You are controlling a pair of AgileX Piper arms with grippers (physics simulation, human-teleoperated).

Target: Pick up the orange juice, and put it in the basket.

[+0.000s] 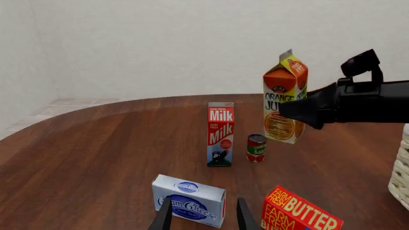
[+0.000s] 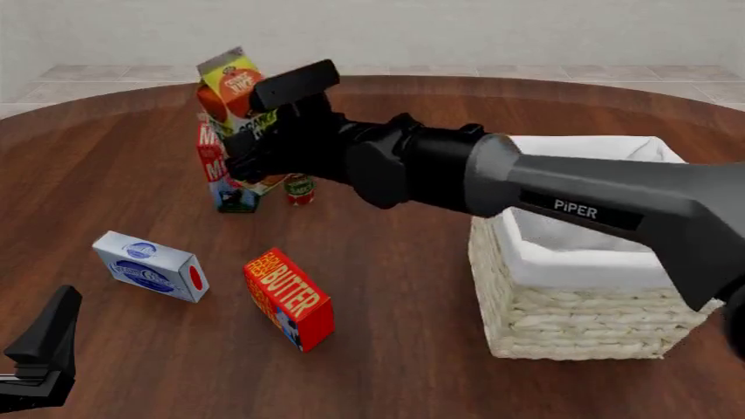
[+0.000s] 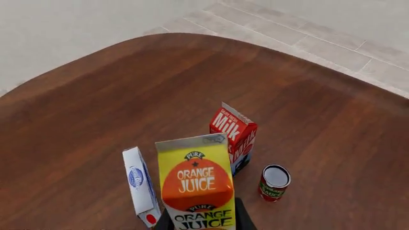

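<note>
The orange juice (image 2: 233, 83) is a yellow-and-orange gable-top carton. My right gripper (image 2: 250, 153) is shut on it and holds it slightly tilted, well above the table, over the milk carton at the far left. It shows between the fingers in the right wrist view (image 3: 195, 182) and in the left wrist view (image 1: 286, 86) with the right gripper (image 1: 290, 109) on it. The wicker basket (image 2: 582, 323) with a white liner stands at the right, apart from the carton; its edge shows in the left wrist view (image 1: 401, 177). My left gripper (image 2: 47, 336) is open and empty at the near left.
A red-and-white milk carton (image 2: 213, 166) and a small can (image 2: 300, 189) stand under the held carton. A blue-and-white cream cheese box (image 2: 152, 266) and a red butter box (image 2: 289, 298) lie nearer, in front of the left gripper (image 1: 204, 218).
</note>
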